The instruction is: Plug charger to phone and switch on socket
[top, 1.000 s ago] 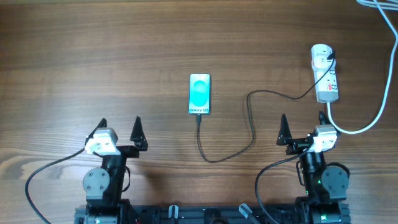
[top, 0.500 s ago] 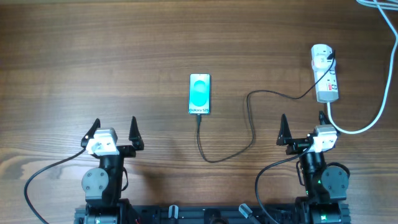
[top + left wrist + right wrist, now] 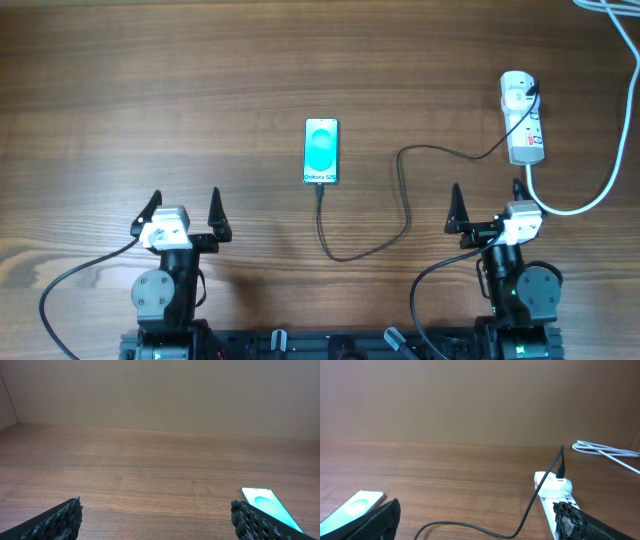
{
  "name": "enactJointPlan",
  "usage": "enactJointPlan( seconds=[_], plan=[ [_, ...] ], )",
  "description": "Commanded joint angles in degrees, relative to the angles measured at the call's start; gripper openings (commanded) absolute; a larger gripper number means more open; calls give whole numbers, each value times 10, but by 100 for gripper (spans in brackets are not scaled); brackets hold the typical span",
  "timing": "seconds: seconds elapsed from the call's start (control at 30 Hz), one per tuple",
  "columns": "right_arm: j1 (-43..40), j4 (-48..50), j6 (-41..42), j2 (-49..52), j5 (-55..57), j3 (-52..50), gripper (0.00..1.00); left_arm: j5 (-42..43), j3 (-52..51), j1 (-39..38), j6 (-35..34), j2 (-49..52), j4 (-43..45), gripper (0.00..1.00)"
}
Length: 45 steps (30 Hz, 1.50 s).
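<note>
The phone [image 3: 320, 151] lies flat mid-table, its teal screen lit; it also shows in the left wrist view [image 3: 270, 506] and as the phone [image 3: 351, 505] in the right wrist view. The charger [image 3: 404, 206], a thin black cable, runs from the phone's near edge in a loop to the white socket [image 3: 524, 120] at the far right, where it is plugged in. The socket [image 3: 553, 487] and charger [image 3: 540, 489] show ahead of my right gripper [image 3: 479, 506]. My left gripper [image 3: 185, 198] and right gripper [image 3: 487, 190] both hover open and hold nothing, near the front edge.
A thicker white cord [image 3: 592, 203] curves from the socket's near end off the right side, passing close to my right gripper. More white cable [image 3: 605, 450] lies at the far right. A plain wall stands behind the wooden table [image 3: 150, 90].
My left gripper has shifted slightly left and squared up; it has held still over the last half second. The right arm, phone and cable have not moved.
</note>
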Motion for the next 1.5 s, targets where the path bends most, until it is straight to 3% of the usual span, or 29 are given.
enactJointPlan(
  seconds=[0.0, 1.47],
  plan=[
    [3, 2, 7, -6, 1, -1, 100, 3, -5, -4, 11, -6, 0, 100],
    [3, 2, -6, -6, 3, -1, 100, 3, -5, -4, 11, -6, 0, 100]
  ],
)
